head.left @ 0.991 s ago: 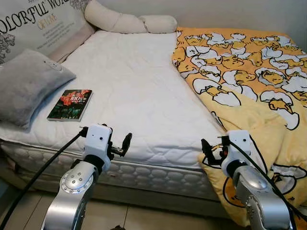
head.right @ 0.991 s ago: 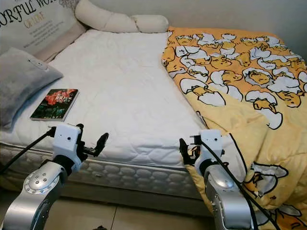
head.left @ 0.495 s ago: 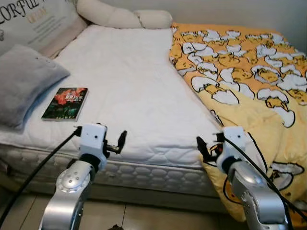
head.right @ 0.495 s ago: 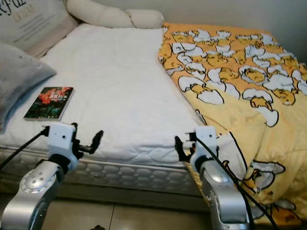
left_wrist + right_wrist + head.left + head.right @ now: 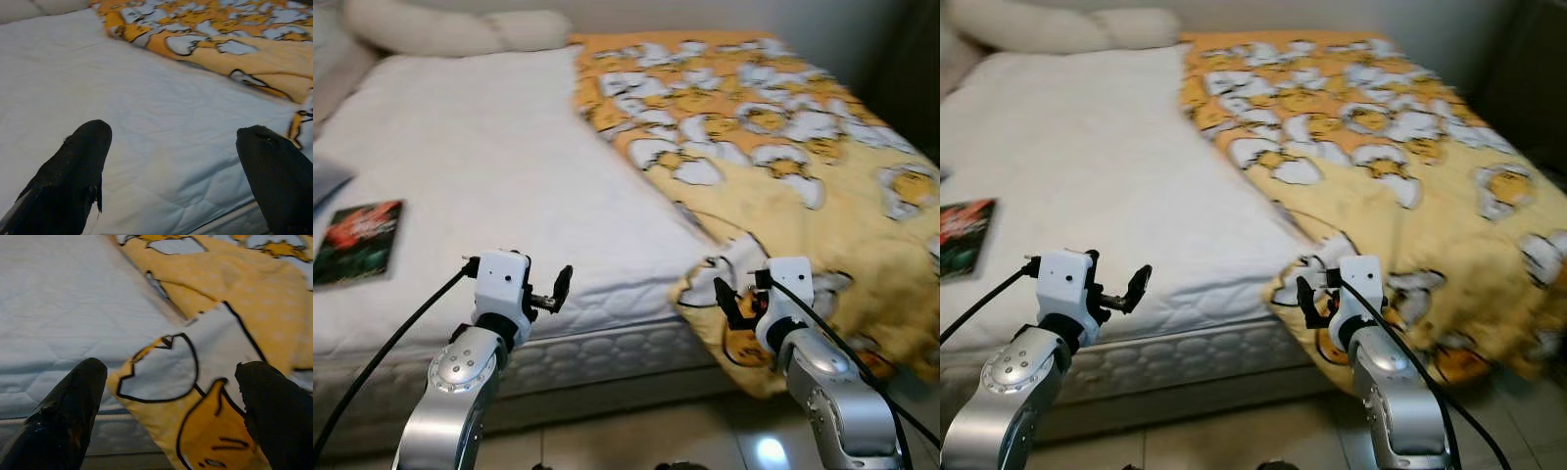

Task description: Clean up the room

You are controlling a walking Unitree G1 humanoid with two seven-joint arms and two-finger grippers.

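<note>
A bed with a white quilted mattress (image 5: 480,166) lies before me. A yellow duvet (image 5: 783,147) printed with egg cartoons covers its right half, and one corner hangs over the front edge (image 5: 195,382). A dark-covered book (image 5: 357,240) lies flat on the mattress at the far left. My left gripper (image 5: 553,294) hovers open in front of the mattress edge, empty (image 5: 173,132). My right gripper (image 5: 726,299) is open too, just short of the hanging duvet corner, with nothing between its fingers (image 5: 171,367).
A long cream pillow (image 5: 450,29) lies at the head of the bed. A grey pillow's edge (image 5: 323,176) shows at the far left. Tiled floor (image 5: 636,441) runs below the bed front. Something dark (image 5: 911,78) stands beyond the bed's right side.
The whole picture has shifted: the camera has turned to the right, so book and pillows sit further left. Both grippers hold the same open pose.
</note>
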